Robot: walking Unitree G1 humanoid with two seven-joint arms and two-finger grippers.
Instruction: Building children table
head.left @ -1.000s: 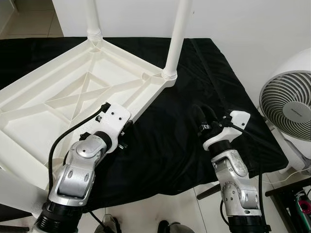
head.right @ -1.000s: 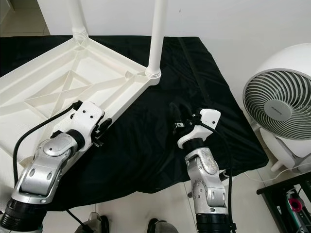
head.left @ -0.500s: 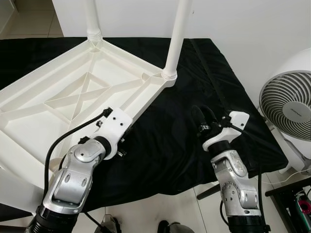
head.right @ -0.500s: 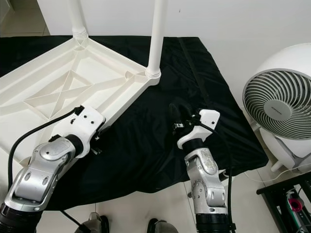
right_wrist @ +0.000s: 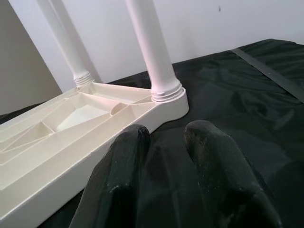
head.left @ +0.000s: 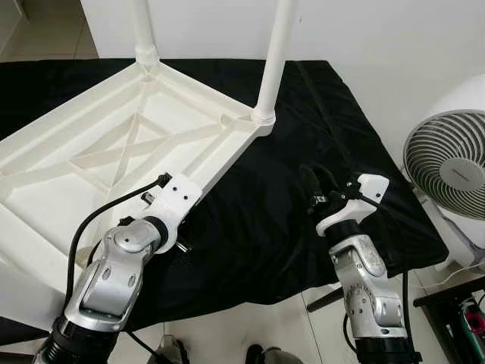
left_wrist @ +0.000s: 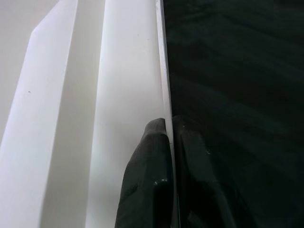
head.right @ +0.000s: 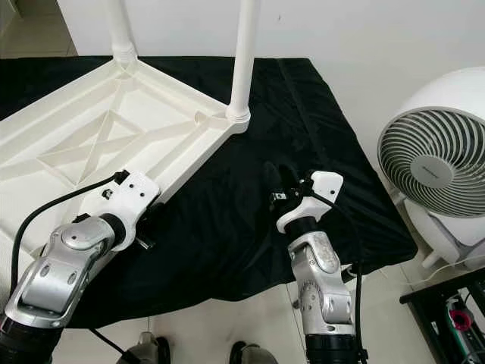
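The white plastic children's table (head.left: 91, 152) lies upside down on a black cloth (head.left: 265, 227). Two white legs (head.left: 276, 53) (head.left: 142, 30) stand upright in its far corners. My left gripper (left_wrist: 169, 126) is at the table's near-right side and is shut on the thin edge of the rim (left_wrist: 128, 71), one finger on each side. My right gripper (right_wrist: 166, 133) hovers over the cloth to the right of the table, open and empty, pointing toward the nearer leg (right_wrist: 154, 52). In the head view it sits at mid-right (head.left: 312, 182).
A white round fan (head.left: 447, 167) stands on the floor to the right of the cloth. A white wall runs behind the table. Light floor tiles lie below the cloth's near edge, and a dark rack (head.left: 455, 311) is at the lower right.
My left arm has drawn back toward me along the table's rim. The right arm and the table have stayed where they were.
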